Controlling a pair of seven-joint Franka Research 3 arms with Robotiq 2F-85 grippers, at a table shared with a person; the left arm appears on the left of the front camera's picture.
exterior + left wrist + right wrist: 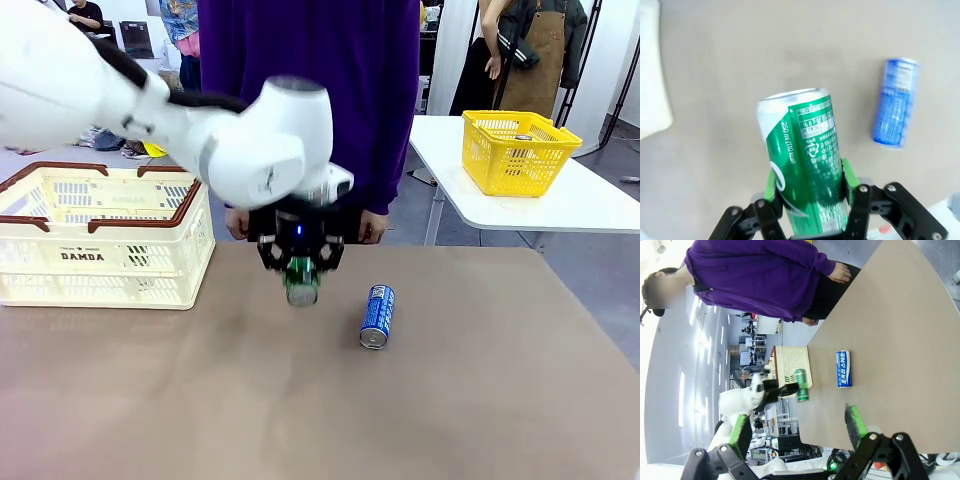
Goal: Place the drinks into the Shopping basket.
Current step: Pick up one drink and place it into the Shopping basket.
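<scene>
While the left end effector (301, 278) clamps the green can (805, 165) between its green pads, we see that can at centre frame in the front view, silver end toward the camera, apparently lifted off the bench (300, 420). In the left wrist view we note the pads pressed on both sides of the can's lower body, white print readable on its side. We find the blue can (377, 316) lying on its side on the bench, just right of the held one and apart from it. We log the Shopping basket (100, 262) at the left of the front view, on the bench, well apart from both cans. We see the right end effector (797, 425) spread wide at the bottom of the right wrist view. A person (310, 90) in purple stands at the far edge, top centre. A yellow basket (518, 152) sits on another table, upper right.
</scene>
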